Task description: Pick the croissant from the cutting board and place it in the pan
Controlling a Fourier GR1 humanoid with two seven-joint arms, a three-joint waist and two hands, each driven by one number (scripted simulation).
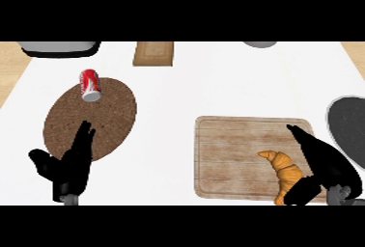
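Right black hand [322,161] is open, with its long fingers straight and its thumb [299,190] spread low. It holds nothing yet. Just to its left, in the space between thumb and fingers, lies the golden curved croissant [284,170]. The croissant lies on the pale wooden cutting board [228,144], near the board's right front corner. Its long side runs away from the robot, tipped a little left at the far end. Past the hand on the right is the dark grey round pan [349,123]. Left black hand [71,161] is open too, well apart, over the brown round mat [107,111]. So the right hand is much nearer.
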